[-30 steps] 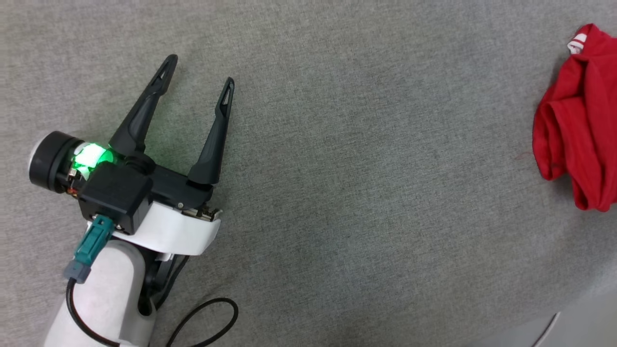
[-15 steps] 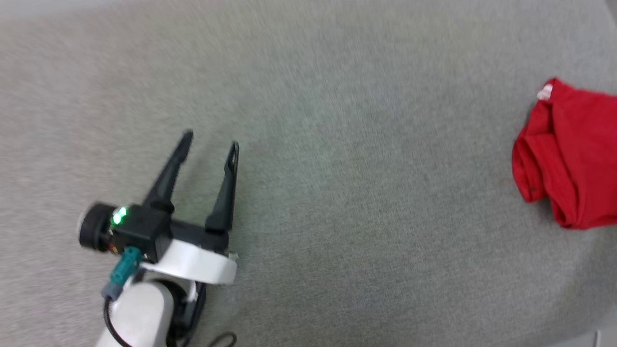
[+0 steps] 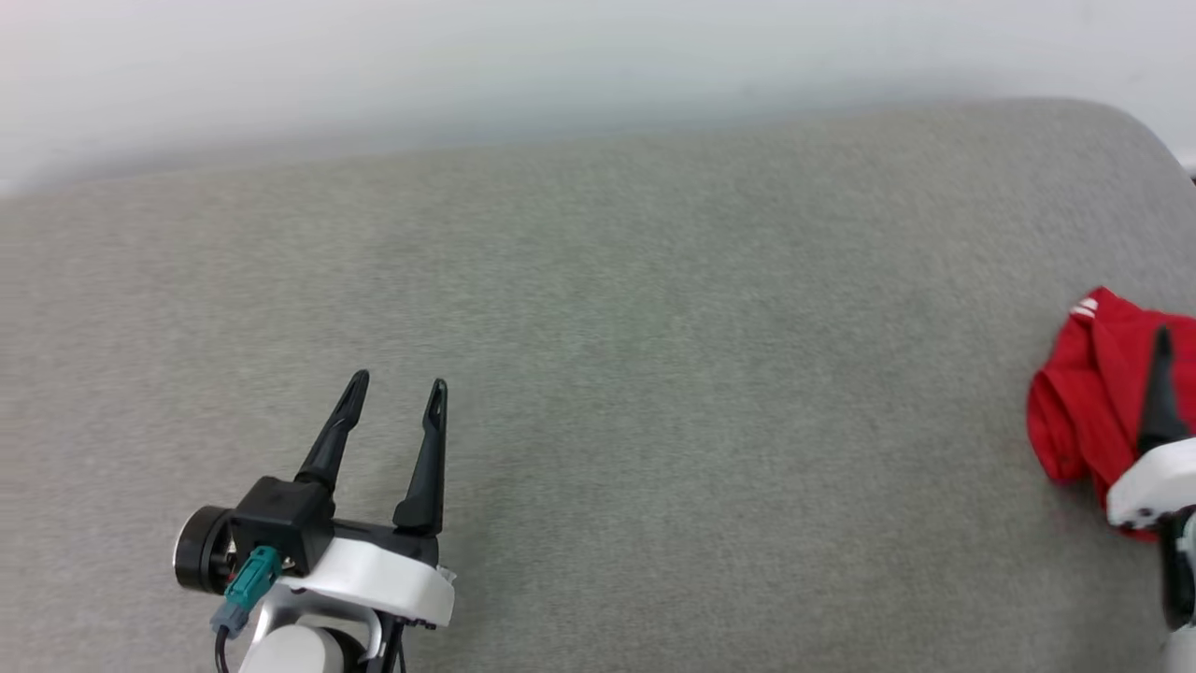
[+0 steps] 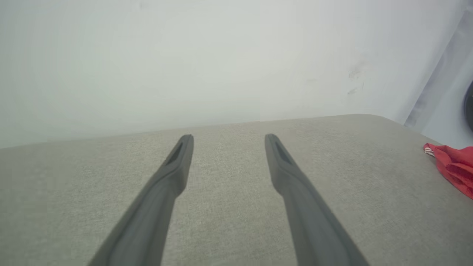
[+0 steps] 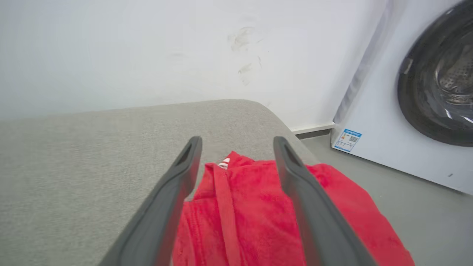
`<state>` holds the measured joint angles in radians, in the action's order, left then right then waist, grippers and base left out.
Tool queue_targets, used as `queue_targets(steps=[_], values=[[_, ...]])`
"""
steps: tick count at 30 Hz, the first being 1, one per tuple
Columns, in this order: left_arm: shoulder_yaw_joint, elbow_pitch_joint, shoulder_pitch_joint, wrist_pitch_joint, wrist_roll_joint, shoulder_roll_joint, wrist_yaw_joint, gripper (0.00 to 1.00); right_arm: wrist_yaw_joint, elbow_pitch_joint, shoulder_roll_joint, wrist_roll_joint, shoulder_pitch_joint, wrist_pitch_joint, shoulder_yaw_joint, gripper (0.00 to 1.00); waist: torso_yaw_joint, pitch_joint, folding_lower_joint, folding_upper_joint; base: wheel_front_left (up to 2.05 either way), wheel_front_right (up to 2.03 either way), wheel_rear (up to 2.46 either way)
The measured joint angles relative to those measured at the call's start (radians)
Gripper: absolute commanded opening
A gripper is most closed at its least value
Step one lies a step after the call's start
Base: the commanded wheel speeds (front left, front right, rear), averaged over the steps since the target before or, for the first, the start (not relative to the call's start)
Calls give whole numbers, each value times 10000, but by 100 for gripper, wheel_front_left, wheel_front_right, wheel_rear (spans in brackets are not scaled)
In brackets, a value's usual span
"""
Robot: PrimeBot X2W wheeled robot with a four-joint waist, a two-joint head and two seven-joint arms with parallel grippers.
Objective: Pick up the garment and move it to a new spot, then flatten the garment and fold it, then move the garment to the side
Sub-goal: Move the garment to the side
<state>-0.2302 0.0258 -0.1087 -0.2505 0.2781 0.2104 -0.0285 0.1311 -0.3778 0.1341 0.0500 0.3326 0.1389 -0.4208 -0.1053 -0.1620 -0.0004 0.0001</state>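
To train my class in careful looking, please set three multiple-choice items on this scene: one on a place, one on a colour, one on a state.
1. Where does the garment lie?
A. At the right edge of the grey surface
B. In the middle of it
C. On the floor

2. What is the garment's main colour?
A. Blue
B. Red
C. Green

3. In what state is the right gripper?
A. Shut on the garment
B. Shut on nothing
C. Open, holding nothing

Answers:
1 A: the head view shows it bunched at the surface's right edge.
2 B: the cloth is red, with a small white striped trim.
3 C: in the right wrist view the two fingers stand wide apart, with the garment lying loose beyond them.
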Motion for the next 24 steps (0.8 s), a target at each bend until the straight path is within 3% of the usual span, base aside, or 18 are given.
queue_targets(steps=[12,24], values=[[238,514,510,-81,155,148,-42,100,2,3624,-740,-853,-2350,-1133,2406,100,1101,1107,1,0,0,0,0],[311,888,1054,-96,161,146,-119,100,0,5338,-823,-1475,-4367,-1770,3162,100,1298,1906,2,0,0,0,0]])
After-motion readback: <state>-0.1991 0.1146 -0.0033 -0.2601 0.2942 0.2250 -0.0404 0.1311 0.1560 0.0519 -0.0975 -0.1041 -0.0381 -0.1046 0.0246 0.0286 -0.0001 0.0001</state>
